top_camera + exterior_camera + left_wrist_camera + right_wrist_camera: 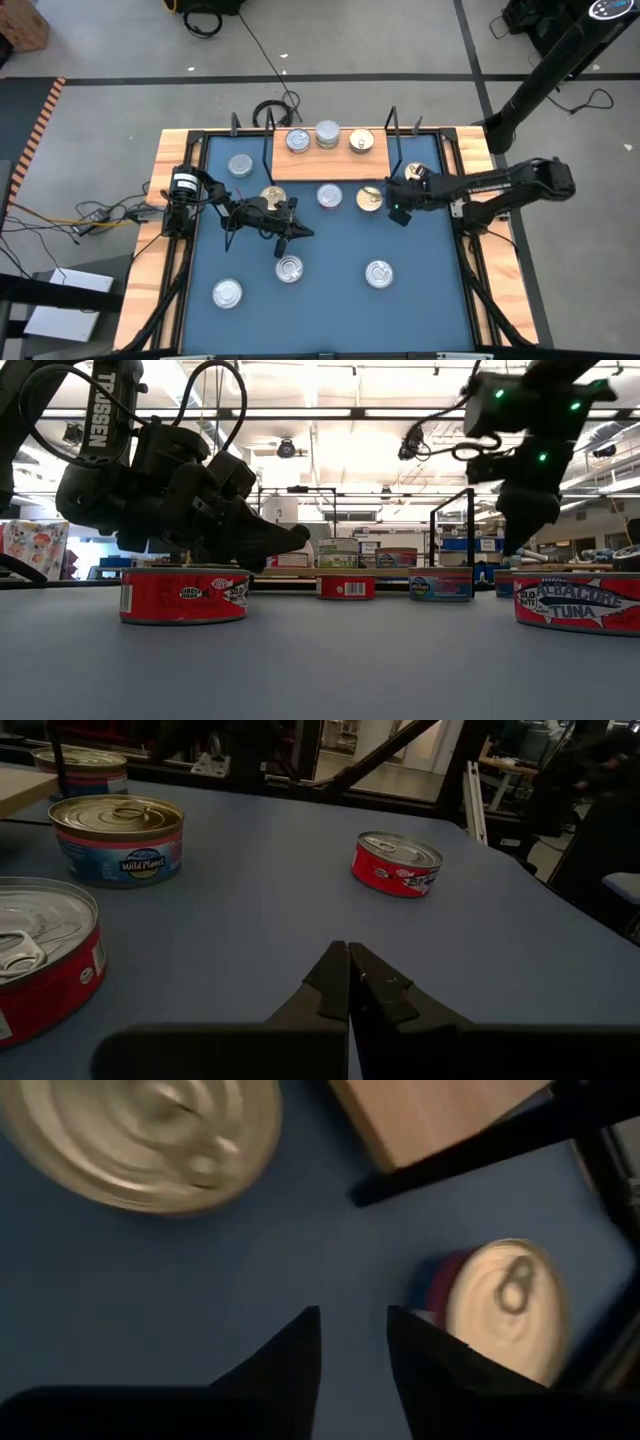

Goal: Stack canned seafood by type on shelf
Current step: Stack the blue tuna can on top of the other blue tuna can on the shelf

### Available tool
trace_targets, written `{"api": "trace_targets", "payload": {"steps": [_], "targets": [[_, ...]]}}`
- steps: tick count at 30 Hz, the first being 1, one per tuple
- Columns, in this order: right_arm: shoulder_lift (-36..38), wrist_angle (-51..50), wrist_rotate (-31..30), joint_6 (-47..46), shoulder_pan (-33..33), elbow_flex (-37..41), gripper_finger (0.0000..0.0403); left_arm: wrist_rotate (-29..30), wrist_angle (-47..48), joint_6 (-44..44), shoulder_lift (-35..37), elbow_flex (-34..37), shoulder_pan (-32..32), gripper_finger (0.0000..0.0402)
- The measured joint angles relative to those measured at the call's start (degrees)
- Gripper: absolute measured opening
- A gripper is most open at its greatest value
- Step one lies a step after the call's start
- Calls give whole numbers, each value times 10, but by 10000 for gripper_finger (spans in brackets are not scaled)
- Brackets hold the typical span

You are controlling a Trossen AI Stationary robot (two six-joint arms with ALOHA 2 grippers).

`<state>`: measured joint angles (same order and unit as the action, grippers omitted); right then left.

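Four flat round tins [327, 136] sit on the light wooden shelf board [330, 164]; others lie scattered on the blue counter [330, 300]. The right claw [391, 192], fingers slightly apart and empty, hangs beside a gold-topped tin [369, 199]. The left claw [348, 963], pressed together, hovers mid-counter.

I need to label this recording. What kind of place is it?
Probably a robotics lab or workshop: a blue work table on a bare concrete floor, loose cables across it, and shelving and ceiling lights behind.
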<state>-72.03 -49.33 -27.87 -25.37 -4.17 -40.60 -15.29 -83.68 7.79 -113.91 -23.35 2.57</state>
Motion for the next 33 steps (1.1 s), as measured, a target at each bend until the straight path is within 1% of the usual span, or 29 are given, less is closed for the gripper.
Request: {"api": "trace_targets", "payload": {"steps": [4,7,12,20,24,27,33], "targets": [[0,14,21,72,-57,8,155,0,0,0,0,0,0,3],[-1,29,27,92,-89,14,164,0,0,0,0,0,0,3],[-1,38,29,113,-128,16,164,0,0,0,0,0,0,3],[-1,51,67,139,-173,23,163,0,0,0,0,0,0,3],[0,60,92,138,-175,23,161,0,0,2,0,0,0,3],[7,62,93,113,-159,23,152,0,0,1,0,0,0,3],[52,32,97,6,-115,23,103,0,0,1,0,0,0,3]]}}
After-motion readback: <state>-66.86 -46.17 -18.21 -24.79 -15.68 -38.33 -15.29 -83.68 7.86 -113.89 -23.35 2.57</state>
